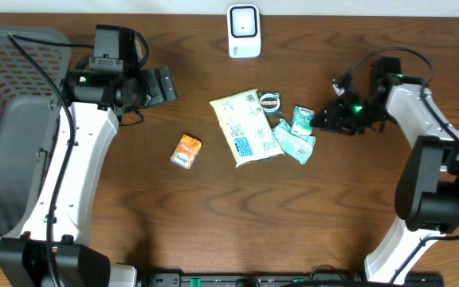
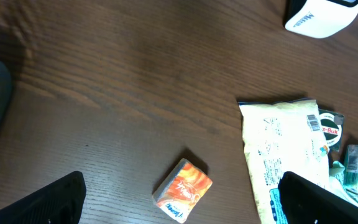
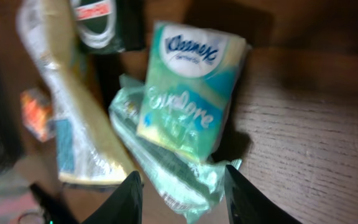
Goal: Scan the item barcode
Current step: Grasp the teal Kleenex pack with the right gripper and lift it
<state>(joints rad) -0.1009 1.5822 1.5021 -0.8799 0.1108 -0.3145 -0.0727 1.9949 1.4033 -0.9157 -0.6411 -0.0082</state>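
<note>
Several items lie mid-table: a cream snack bag [image 1: 245, 127], a square dark packet, a Kleenex tissue pack [image 1: 302, 119], a crumpled green packet [image 1: 295, 145] and a small orange box [image 1: 186, 151]. My right gripper [image 1: 325, 118] hovers just right of the tissue pack. In the right wrist view its jaws [image 3: 182, 196] stand open, with the green packet's [image 3: 166, 155] end lying between them, untouched, below the Kleenex pack [image 3: 188, 87]. My left gripper [image 1: 164, 84] is wide open and empty, above the orange box [image 2: 182, 190], which shows between its fingers.
A white scanner [image 1: 244, 30] stands at the table's back edge, also visible in the left wrist view as a white scanner [image 2: 321, 15]. A grey basket [image 1: 6, 119] fills the far left. The cream bag [image 2: 284, 143] lies right of the orange box.
</note>
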